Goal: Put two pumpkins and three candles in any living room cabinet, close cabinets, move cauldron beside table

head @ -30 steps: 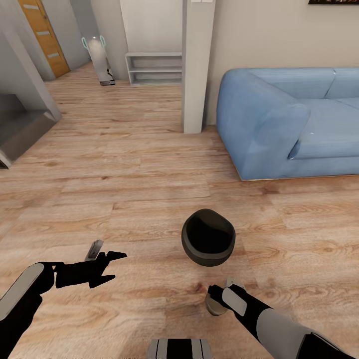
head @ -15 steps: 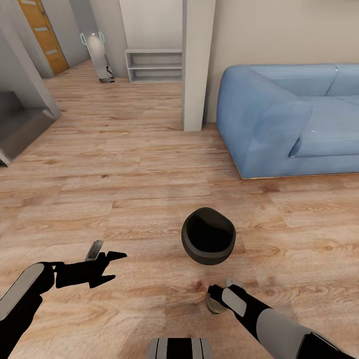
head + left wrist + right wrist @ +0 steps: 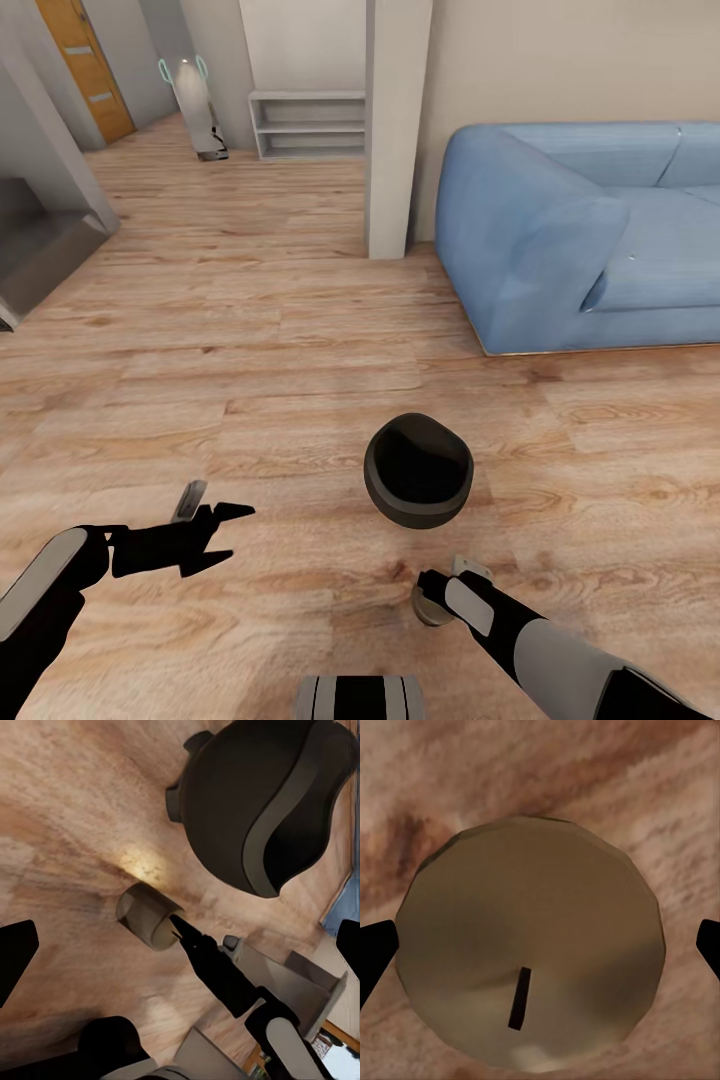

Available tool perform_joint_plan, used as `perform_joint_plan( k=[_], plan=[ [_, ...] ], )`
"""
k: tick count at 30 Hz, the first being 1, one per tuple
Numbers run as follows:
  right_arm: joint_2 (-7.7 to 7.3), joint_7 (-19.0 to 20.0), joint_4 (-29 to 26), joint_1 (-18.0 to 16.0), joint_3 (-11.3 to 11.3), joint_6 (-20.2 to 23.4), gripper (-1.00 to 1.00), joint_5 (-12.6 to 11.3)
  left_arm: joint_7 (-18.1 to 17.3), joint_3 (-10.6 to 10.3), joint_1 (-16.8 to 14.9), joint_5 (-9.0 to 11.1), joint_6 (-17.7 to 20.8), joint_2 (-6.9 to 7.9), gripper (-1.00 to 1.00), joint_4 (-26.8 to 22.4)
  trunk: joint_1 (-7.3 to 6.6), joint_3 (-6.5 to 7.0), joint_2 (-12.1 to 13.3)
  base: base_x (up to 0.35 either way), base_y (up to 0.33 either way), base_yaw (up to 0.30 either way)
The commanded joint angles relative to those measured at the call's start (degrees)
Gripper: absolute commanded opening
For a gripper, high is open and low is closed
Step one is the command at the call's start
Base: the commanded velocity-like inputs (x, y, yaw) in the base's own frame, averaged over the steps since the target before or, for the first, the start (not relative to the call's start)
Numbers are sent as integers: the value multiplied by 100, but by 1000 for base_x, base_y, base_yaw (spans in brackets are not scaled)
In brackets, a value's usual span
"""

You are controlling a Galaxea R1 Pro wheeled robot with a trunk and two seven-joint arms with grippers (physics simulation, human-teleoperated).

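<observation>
My right claw (image 3: 432, 592) hangs open over a candle (image 3: 529, 975) standing on the floor (image 3: 250, 330), just beside the cauldron (image 3: 418, 484). I should lower straight, keep the wick centred, then close evenly. My left claw (image 3: 215, 525) is open and empty.

You've got nothing to read here: no labels, brands or numbers on anything (the candle (image 3: 529, 971) top included) between your jaws.

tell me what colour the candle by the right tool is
Grey-beige, with a thin dark wick; the candle shows best in the right wrist view.
</observation>
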Motion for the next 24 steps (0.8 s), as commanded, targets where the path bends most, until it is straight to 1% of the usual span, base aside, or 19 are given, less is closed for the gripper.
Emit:
perform_joint_plan(
  k=[1, 3, 8, 10, 11, 14, 16, 20, 22, 24],
  plan=[
    [-3, -36, -8, -3, 32, 21, 100, -14, 57, -6, -3, 98, -3, 5, 100, -4, -1, -4, -2, 0, 0, 0],
    [-3, -36, -7, -3, 32, 21, 100, -14, 57, -5, -3, 155, -3, 6, 100, -4, -1, -4, -2, 0, 0, 0],
    [5, -36, -10, 1, 32, 21, 100, -14, 50, -5, -3, 192, 21, 6, 100, -4, -1, -4, -2, 0, 0, 0],
    [5, -36, -10, 1, 32, 21, 100, -14, 21, -5, -3, 244, 22, 8, 100, -2, -1, -4, -2, 0, 0, 0],
    [6, -34, -10, 0, 32, 21, 100, -14, -126, -7, -3, 352, 23, 22, 100, 10, -1, -4, -2, 0, 0, 0],
    [6, -34, -10, 0, 32, 21, 100, -14, -339, -28, -3, 426, 25, 114, 100, 27, -1, -4, -2, 0, 0, 0],
    [4, -33, -10, -1, 32, 21, 100, -14, -480, -50, -3, 447, 29, 177, 100, 42, -1, -4, -2, 0, 0, 0],
    [6, -32, -10, -2, 32, 21, 100, -14, -706, -107, -3, 454, 32, 203, 100, 48, -1, -4, -2, 0, 0, 0],
    [5, -27, -10, -1, 32, 21, 100, -14, -738, -120, -3, 454, 29, 206, 100, 49, -1, -4, -2, 0, 0, 0],
    [0, 79, -5, -1, 32, 22, 100, -15, -753, -125, -3, 454, 29, 202, 100, 49, -1, -4, -2, 0, 0, 0]
  ],
)
